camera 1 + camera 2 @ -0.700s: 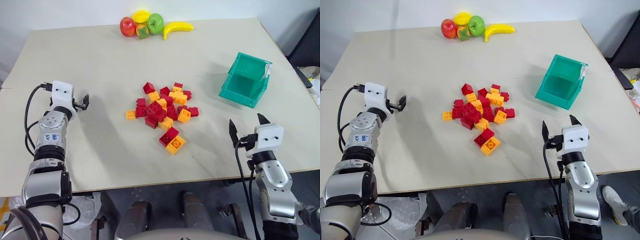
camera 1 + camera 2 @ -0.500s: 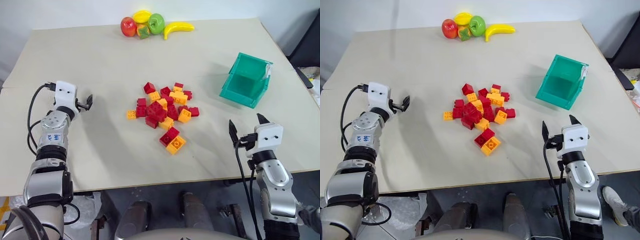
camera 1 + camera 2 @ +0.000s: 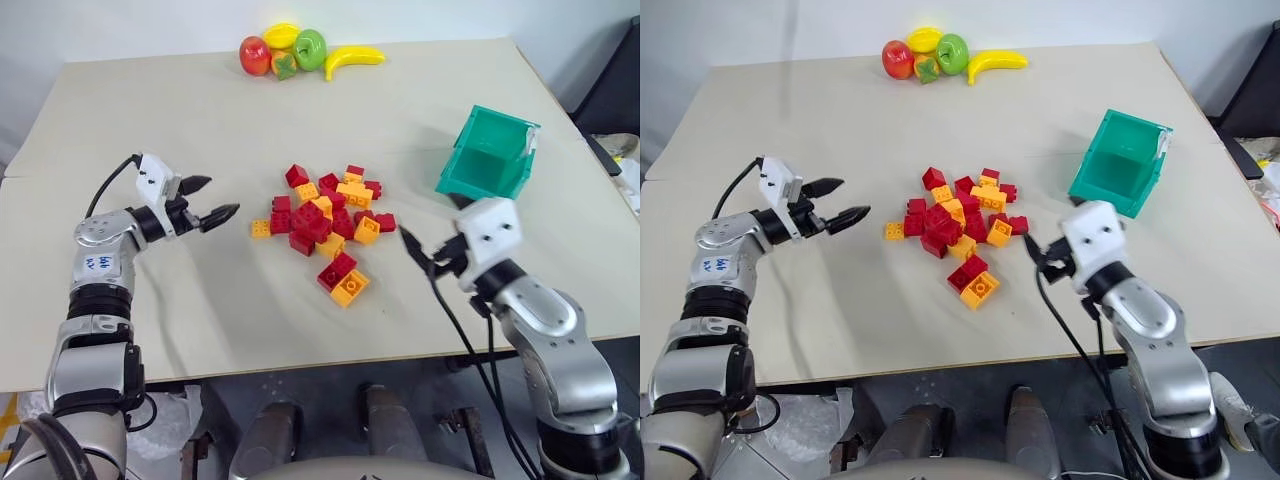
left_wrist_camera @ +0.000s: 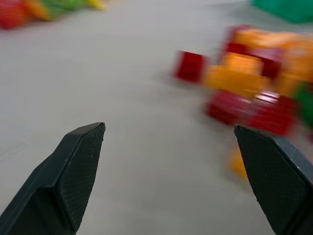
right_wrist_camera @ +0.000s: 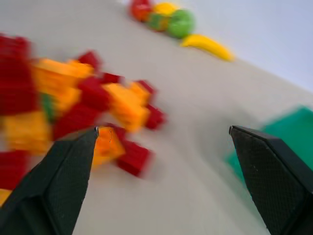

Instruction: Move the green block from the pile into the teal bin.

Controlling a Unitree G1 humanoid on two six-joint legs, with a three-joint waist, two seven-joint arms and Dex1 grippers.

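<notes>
Fingers on both grippers, left gripper and right gripper, are gaping empty; we're judging the green block light, rigid, pinchable across its flat sides.

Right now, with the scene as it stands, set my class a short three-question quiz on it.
1. True or false: the left tool is shut on a brick.
2. Which side of the pile is the teal bin on? A) the robot's right B) the robot's left C) on top of it
3. What lies at the far edge of the table?

Key
1. False: its fingers are spread, hold nothing and are clear of the pile.
2. A.
3. A group of toy fruit.
</notes>
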